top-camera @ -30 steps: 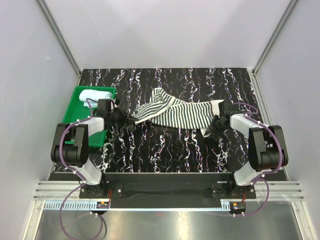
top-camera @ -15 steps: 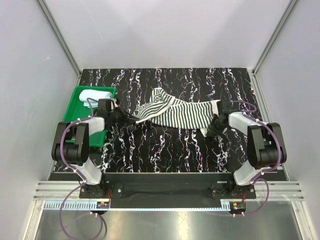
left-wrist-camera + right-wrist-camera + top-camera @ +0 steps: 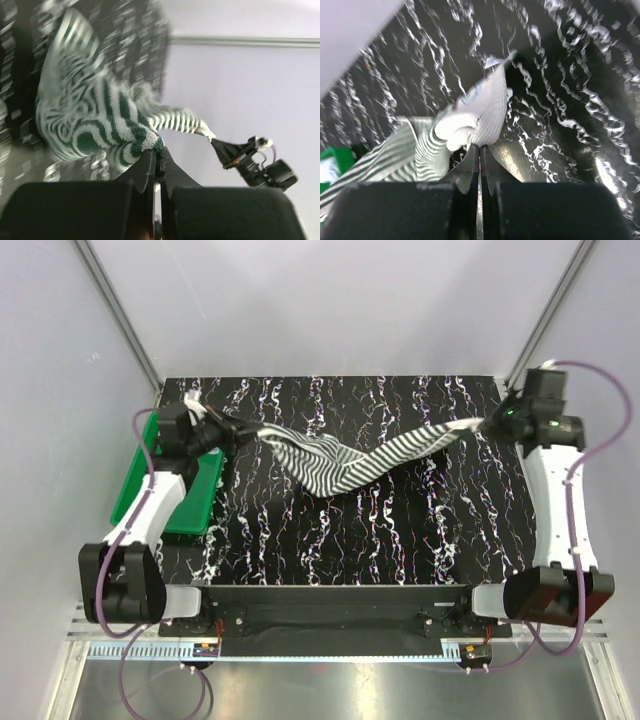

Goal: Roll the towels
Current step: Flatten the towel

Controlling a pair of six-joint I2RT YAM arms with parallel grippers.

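- Left gripper (image 3: 243,430): at the far left of the table (image 3: 400,530), just right of the tray's far end. The jaws are pinched together on one end of the striped towel (image 3: 330,465). The left wrist view confirms this, with a bunched, curl-patterned edge clamped between the fingertips (image 3: 150,157).
- Right gripper (image 3: 487,424): at the far right of the table, level with the left gripper. The jaws are closed tight on the other end of the towel. The right wrist view shows a pale, fine-patterned corner standing up out of the closed fingers (image 3: 472,155).
- Striped towel: held off the table at both ends and strung left to right between the two grippers. It sags in a shallow V, and the lowest, widest part is at mid-table, left of centre. Whether that part touches the surface cannot be determined. The cloth is twisted and narrow near each grip.
- Tray (image 3: 195,510): green, at the left edge of the table. The left arm passes over it and hides its contents in the top view.
- Right arm: extended along the right edge of the table.
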